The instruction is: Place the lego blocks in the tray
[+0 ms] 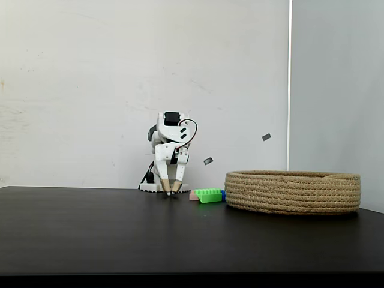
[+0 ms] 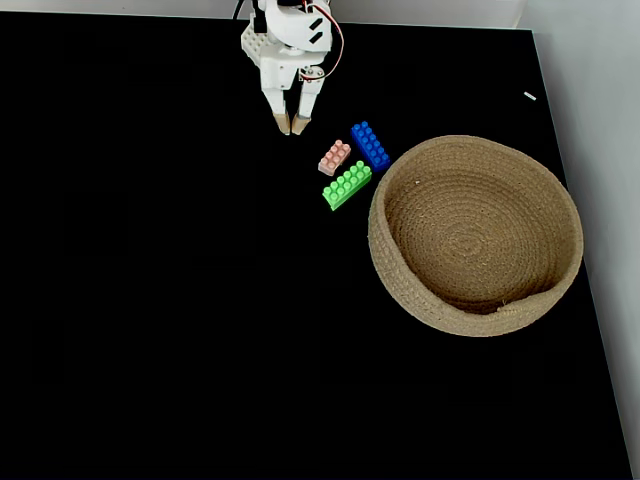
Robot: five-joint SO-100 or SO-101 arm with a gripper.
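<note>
While the gripper points its two tan-tipped fingers down at the black table, its jaws stand shut with nothing between them, so it is empty; in a fixed view from the side its tips sit at or just above the tabletop, and contact cannot be told.

From those tips the three bricks lie close by, down and to the right in the fixed view from above. Nearest is the pale pink brick, the shortest of the three. Just beyond it is the blue brick, and just below the pink one is the bright green brick, the longest. All three lie flat, studs up, clustered near one another, none in the basket.

Pink and green share roughly one heading: their long axes run from lower left to upper right. The blue brick runs the other diagonal, upper left to lower right. My judgement is that the coming reach turns on this: a short move toward the pink brick, with the jaws turned to close across its narrow width.

Further right is the round rope basket, empty, its near wall just beside the green and blue bricks.
</note>
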